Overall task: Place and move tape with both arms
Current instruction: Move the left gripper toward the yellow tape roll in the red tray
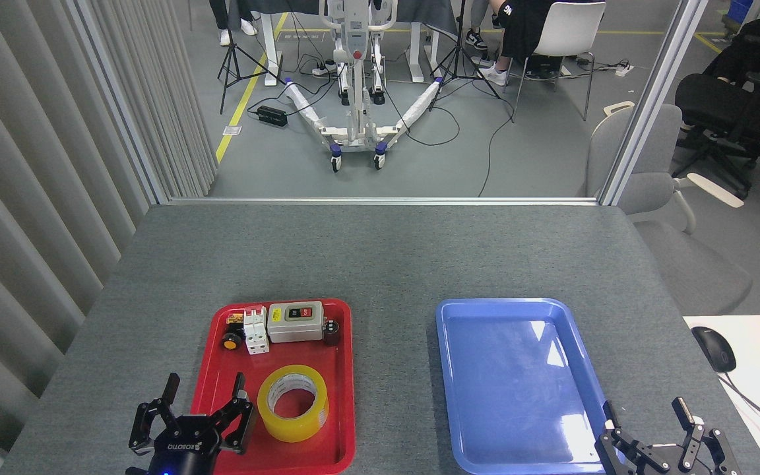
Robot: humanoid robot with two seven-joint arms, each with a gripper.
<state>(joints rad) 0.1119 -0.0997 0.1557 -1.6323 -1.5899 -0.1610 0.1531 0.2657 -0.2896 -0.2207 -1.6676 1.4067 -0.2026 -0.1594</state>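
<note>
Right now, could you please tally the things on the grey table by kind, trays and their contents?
Trays: 2, the red tray and the blue tray
Tape roll: 1
Electrical parts at the red tray's far end: about 4; the small ones are hard to separate
Total: about 7

A grey felt-covered table is being bounded on its left by a ribbed grey partition and at its far edge by a metal-framed opening. Beyond the table, a grey floor marked with a yellow line is being crossed by black cables, and a white wheeled frame is being kept there. To the table's right, a grey chair and a black office chair are being left standing.
</note>
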